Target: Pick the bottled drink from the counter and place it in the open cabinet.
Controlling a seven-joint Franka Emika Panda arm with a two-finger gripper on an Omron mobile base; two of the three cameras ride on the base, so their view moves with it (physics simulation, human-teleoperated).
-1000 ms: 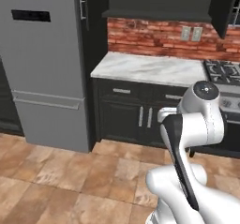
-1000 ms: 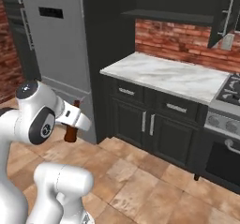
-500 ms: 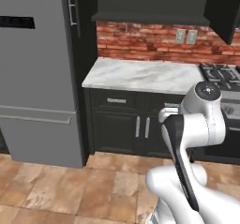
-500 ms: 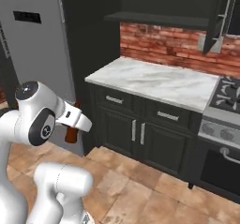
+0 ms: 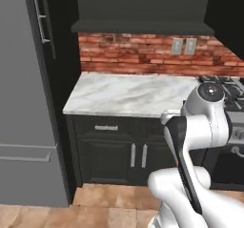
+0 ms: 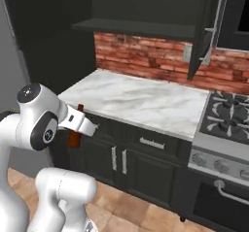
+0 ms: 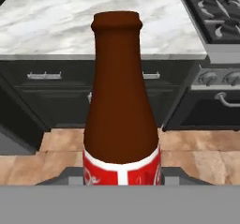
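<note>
The bottled drink (image 7: 121,101) is held upright between the closed jaws, short of the table (image 7: 56,26). Its red label is seen in the hand view; its place beside the arm is seen in the right base view.

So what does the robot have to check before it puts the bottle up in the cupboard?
1. Bottled drink held in the gripper: ok.
2. Bottle upright: ok, in the hand view.
3. Open cabinet door swung out: ok.
4. Bottle off the counter: ok, it hangs in front of the drawers.
5. Room inside the cabinet: cannot tell, too dark.
6. Close enough to reach the shelf: cannot tell.
</note>
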